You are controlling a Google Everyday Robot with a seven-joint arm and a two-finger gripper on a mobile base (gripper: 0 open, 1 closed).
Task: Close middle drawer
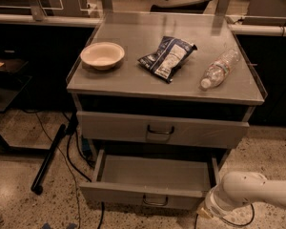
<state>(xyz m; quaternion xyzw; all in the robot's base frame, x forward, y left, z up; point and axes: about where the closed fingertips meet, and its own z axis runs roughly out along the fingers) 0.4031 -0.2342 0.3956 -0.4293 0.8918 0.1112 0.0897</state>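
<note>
Camera view looks down from the front on a grey metal table [133,37] with drawers under it. On the table stand a pale bowl [102,55] at the left, a dark snack bag [167,57] in the middle and a clear plastic bottle [220,68] lying on its side at the right, all apart from each other. Below the top, the taller upper drawer [119,127] is shut. The middle drawer [152,173] is under it, pulled far out toward the camera, and nothing shows inside it. Its low front panel carries a small wire handle [155,202] at the centre.

The white arm [257,190] comes in from the lower right edge. The gripper [206,213] is low, just beside the right end of the drawer's front panel, near the floor. I cannot tell whether it is open or closed, and I cannot tell whether it touches the panel; it seems to hold nothing.

In my judgement the step in hand is bringing the gripper to the drawer front before the push. To do it well, the gripper should go more toward the centre of the panel, close to the handle, because a push at the right corner could twist the drawer and make it jam. Then the push should go straight and level into the cabinet, slowly, until the panel stands in line with the upper drawer. A hard push may shake the table, and the bottle could roll.
</note>
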